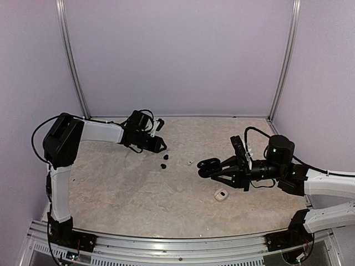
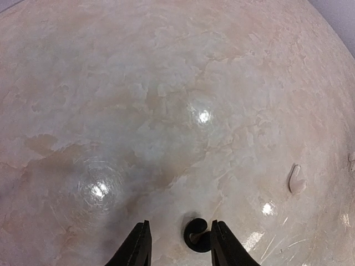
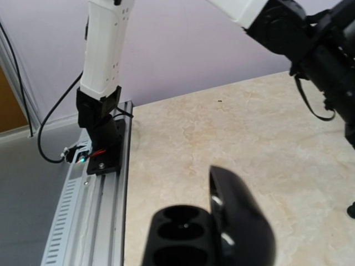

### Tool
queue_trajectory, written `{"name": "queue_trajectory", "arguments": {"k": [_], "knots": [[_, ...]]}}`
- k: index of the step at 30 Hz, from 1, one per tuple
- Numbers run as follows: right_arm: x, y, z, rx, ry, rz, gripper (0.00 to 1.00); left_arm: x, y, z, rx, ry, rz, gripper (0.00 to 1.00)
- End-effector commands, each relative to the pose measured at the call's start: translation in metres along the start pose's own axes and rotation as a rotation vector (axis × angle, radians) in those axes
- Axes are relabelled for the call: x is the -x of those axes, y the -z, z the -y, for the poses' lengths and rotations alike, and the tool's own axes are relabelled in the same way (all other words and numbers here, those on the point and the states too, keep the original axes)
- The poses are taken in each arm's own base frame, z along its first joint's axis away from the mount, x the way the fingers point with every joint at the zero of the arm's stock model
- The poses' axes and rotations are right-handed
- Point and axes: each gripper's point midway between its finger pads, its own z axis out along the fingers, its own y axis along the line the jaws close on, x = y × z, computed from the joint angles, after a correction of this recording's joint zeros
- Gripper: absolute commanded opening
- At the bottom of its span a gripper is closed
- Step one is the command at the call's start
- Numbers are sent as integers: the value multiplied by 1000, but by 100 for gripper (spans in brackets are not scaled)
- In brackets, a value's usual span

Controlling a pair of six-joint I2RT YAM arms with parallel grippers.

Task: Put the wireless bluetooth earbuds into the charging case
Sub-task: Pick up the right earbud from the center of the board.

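Currently the left gripper (image 2: 180, 227) stands partly open, holding nothing. One earbud (image 2: 197, 235) lies on the tabletop (image 2: 166, 111) below its fingertips, left of centre toward the far edge. The right gripper (image 1: 213, 166) clamps the open case (image 3: 188, 227) over the tabletop's right half.

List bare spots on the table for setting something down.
Bare: near-left table, between the left arm's base and the earbuds; also the far strip along the back wall, right of the left gripper. Crowded: the middle, with left gripper, earbuds, case, white piece.
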Motion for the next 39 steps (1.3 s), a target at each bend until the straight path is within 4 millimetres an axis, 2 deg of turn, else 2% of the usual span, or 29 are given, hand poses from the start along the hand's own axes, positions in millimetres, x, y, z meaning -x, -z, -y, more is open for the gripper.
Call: {"name": "queue_trajectory", "arguments": {"k": [1, 7, 10, 15, 24, 30, 39], "knots": [[11, 3, -5, 14, 36, 17, 0, -10, -15, 1, 22, -29, -62, 37], [11, 4, -6, 10, 36, 16, 0, -34, -19, -3, 53, 2, -98, 34], [11, 5, -6, 9, 37, 20, 0, -39, -18, 1, 47, 17, -95, 31], [11, 4, -5, 11, 36, 20, 1, -46, -28, 8, 35, 16, -113, 30], [12, 6, -5, -4, 39, 24, 0, -52, -39, 21, 4, 2, -130, 29], [11, 7, -4, -9, 37, 22, 0, -55, -41, 30, -20, -14, -137, 21], [13, 7, -4, -15, 42, 23, 0, -59, -42, 33, -36, -15, -147, 11]]}}
